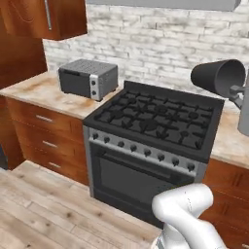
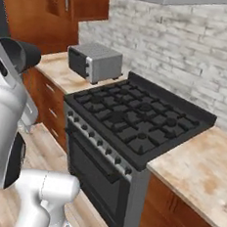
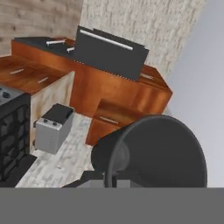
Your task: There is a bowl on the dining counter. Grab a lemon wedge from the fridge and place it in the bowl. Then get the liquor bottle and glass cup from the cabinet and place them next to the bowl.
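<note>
Dark grey round cup [image 1: 217,78], lying on its side in the air in front of the black gas stove [image 1: 154,120]; gripper [image 1: 237,92] clenched on its wall. Silver toaster oven [image 1: 88,78] far left.

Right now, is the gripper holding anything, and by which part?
Yes: a dark cup, tipped on its side with its open mouth facing the hand camera. The gripper's hold appears to be at the rim or wall; the exact contact is hidden.

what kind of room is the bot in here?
A rendered home kitchen: a gas stove with an oven below, a toaster oven on a marbled counter, and wood cabinets against a brick wall.
</note>
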You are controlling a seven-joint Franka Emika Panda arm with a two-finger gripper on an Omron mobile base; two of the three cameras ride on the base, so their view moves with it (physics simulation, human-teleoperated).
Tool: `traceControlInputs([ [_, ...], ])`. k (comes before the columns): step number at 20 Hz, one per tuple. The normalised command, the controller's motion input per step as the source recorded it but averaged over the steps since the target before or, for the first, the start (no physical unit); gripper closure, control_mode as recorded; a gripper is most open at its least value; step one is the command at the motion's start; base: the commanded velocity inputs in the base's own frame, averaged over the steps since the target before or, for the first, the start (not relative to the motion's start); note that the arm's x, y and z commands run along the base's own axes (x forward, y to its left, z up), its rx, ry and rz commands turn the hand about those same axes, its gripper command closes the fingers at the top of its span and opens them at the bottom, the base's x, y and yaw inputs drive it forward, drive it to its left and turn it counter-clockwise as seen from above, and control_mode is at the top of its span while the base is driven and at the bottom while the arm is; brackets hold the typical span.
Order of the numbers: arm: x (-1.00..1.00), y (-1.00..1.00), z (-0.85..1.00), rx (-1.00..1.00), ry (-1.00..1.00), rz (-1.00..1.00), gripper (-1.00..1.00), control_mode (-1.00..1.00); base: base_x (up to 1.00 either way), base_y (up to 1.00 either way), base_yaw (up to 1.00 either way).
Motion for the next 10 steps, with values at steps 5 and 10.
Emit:
traceControlInputs([
  [5,0.00,0.00,0.00,0.00,0.00,0.00,1.00,1.00,-0.20,0.61,0.72],
  [10,0.00,0.00,0.00,0.00,0.00,0.00,1.00,1.00,0.05,0.45,0.77],
])
